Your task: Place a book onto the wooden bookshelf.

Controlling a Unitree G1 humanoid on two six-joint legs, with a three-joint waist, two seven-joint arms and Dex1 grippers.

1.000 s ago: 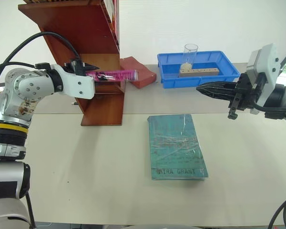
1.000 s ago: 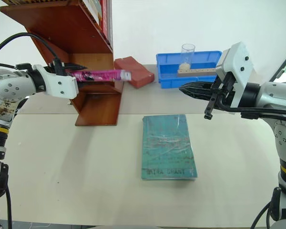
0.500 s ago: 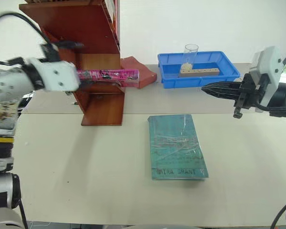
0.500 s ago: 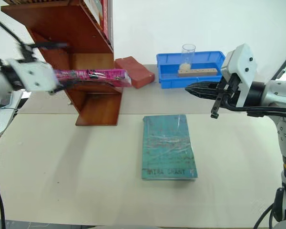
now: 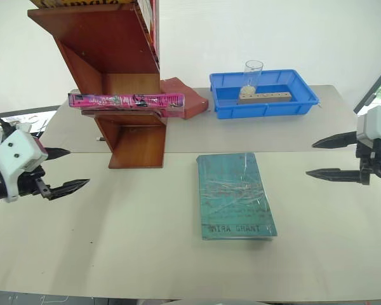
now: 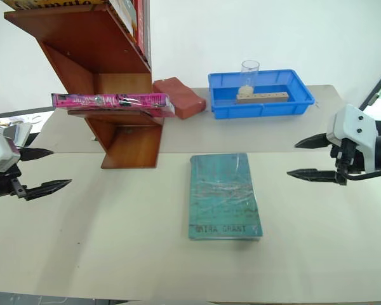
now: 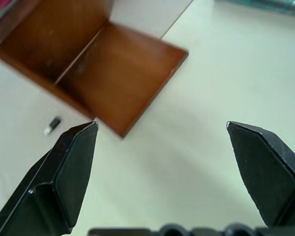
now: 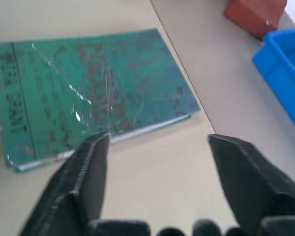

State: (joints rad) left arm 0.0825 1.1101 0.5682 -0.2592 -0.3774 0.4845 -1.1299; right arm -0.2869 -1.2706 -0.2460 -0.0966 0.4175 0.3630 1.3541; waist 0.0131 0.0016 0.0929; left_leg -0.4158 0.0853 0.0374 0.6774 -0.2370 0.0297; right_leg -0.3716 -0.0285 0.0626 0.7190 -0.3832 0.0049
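Pink book lies on the wooden bookshelf, apart from left gripper.

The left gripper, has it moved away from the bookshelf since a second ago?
Yes. The left gripper has let go of the pink book, now on the wooden bookshelf, and pulled back toward the table's near left edge, open.

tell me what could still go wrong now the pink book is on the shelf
1. The book lies flat on a low tier of the bookshelf with both ends sticking out past the sides, so a bump could tip it off.
2. The left gripper hangs open beside the bookshelf's base; a swing toward it might knock the unit.
3. The right gripper is open near the teal book and could nudge it.
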